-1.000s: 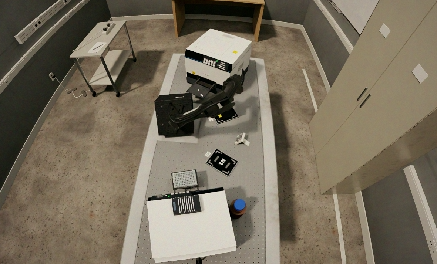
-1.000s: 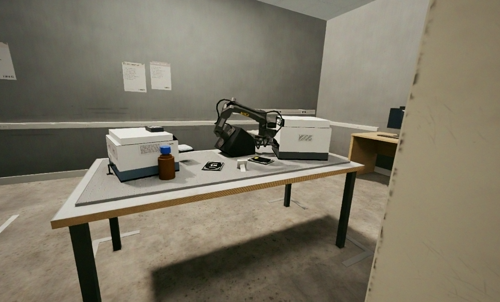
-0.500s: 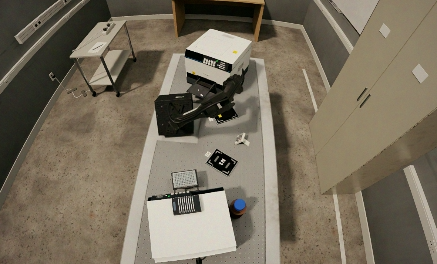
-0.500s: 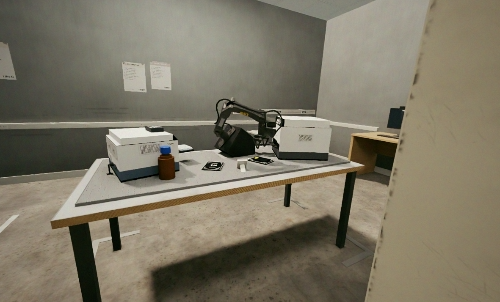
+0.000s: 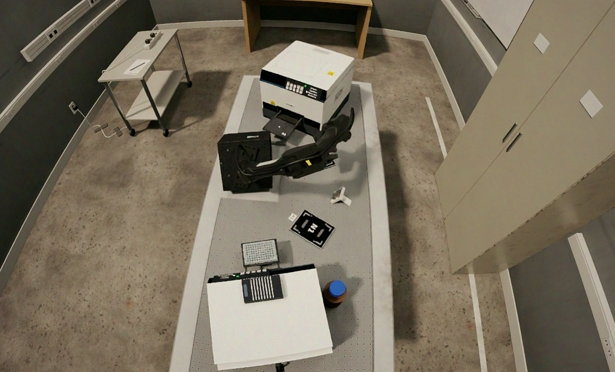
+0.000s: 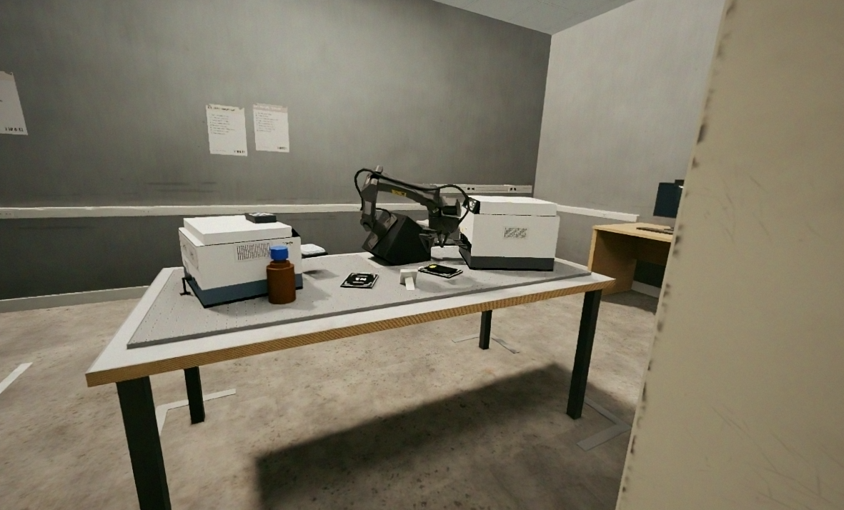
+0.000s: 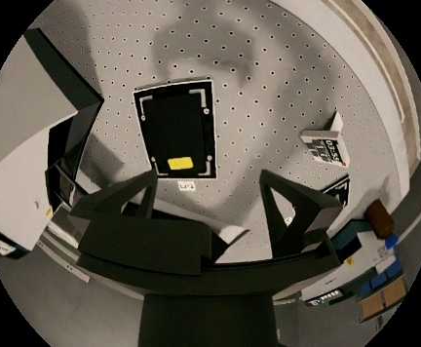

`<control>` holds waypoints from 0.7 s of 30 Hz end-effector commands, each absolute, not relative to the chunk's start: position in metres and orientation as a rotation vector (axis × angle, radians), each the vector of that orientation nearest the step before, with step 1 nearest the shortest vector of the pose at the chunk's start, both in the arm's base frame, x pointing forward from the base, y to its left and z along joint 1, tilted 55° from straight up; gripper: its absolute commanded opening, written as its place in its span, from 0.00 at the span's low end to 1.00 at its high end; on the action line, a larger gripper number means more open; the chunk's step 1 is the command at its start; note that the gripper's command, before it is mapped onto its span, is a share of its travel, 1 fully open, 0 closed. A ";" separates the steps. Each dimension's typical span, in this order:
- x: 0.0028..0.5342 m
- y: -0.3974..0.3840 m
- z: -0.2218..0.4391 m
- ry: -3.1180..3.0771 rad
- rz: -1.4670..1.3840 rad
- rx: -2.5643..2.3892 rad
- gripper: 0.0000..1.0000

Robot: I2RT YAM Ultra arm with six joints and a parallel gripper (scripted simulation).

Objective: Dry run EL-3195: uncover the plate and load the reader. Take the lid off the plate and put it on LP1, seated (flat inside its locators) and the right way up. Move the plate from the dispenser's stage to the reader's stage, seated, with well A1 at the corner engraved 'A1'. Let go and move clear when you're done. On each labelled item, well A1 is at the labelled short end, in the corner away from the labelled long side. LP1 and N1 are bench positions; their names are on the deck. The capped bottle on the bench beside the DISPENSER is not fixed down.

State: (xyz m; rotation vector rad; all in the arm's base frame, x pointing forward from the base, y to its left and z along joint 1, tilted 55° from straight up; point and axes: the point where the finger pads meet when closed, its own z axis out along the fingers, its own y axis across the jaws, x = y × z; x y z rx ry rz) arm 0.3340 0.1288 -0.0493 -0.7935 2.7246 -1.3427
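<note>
The well plate (image 5: 260, 252) (image 6: 312, 249) sits uncovered on the dispenser's stage, its grid of wells showing. A dark flat lid (image 7: 174, 127) (image 6: 439, 270) with a yellow label lies inside the white corner marks of LP1 (image 7: 203, 95), beside the reader (image 5: 307, 73) (image 6: 510, 231). The reader's black stage (image 5: 283, 125) is pulled out and bare. My gripper (image 5: 316, 162) (image 6: 441, 239) (image 7: 208, 174) is open and holds nothing. It hangs a little above the lid, apart from it. In the overhead view the arm hides most of LP1.
The dispenser (image 5: 268, 319) (image 6: 232, 253) stands at the near end, with a brown blue-capped bottle (image 5: 334, 293) (image 6: 281, 275) (image 7: 381, 216) beside it. The N1 pad (image 5: 312, 227) (image 6: 358, 279) and a small white sign card (image 5: 341, 196) (image 6: 407, 277) (image 7: 324, 144) lie mid-bench. The arm's black base (image 5: 245, 160) stands left.
</note>
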 end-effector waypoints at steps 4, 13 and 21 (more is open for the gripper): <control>0.342 0.129 -0.024 2.734 -1.298 -0.829 1.00; 0.352 0.113 0.005 2.746 -1.272 -0.830 1.00; 0.359 0.099 0.025 2.769 -1.233 -0.806 1.00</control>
